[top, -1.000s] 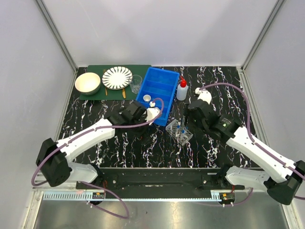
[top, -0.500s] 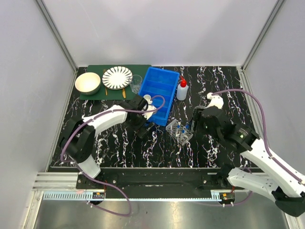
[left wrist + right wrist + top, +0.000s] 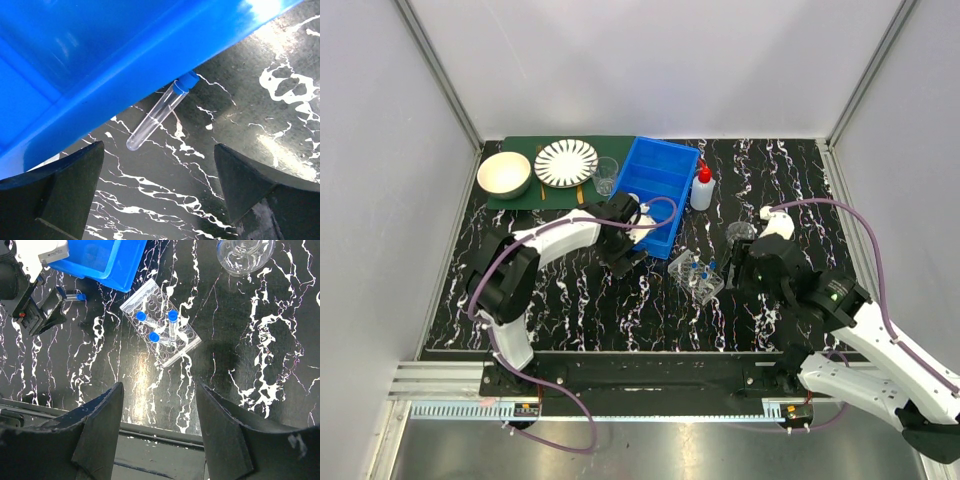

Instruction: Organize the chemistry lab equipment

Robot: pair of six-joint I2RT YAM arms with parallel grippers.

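Note:
A clear blue-capped tube (image 3: 157, 116) lies on the black marbled table against the outer wall of the blue bin (image 3: 100, 55). My left gripper (image 3: 160, 172) hovers over it, open and empty; from above the gripper (image 3: 625, 255) sits at the bin's near-left side. The clear tube rack (image 3: 160, 330) holds three blue-capped tubes and stands right of the bin (image 3: 660, 175). My right gripper (image 3: 159, 407) is open and empty, nearer than the rack (image 3: 697, 278). A small clear beaker (image 3: 741, 233) stands behind it. The white red-nozzled squeeze bottle (image 3: 701, 188) stands beside the bin.
At the back left, a green mat (image 3: 520, 200) carries a cream bowl (image 3: 504, 174), a striped plate (image 3: 566, 163) and a clear glass (image 3: 605, 175). Grey walls close the table on three sides. The arms' base rail runs along the near edge.
My left arm has folded in and its gripper has shifted to the bin's near-left wall. My right arm has drawn back toward the near edge, uncovering the beaker.

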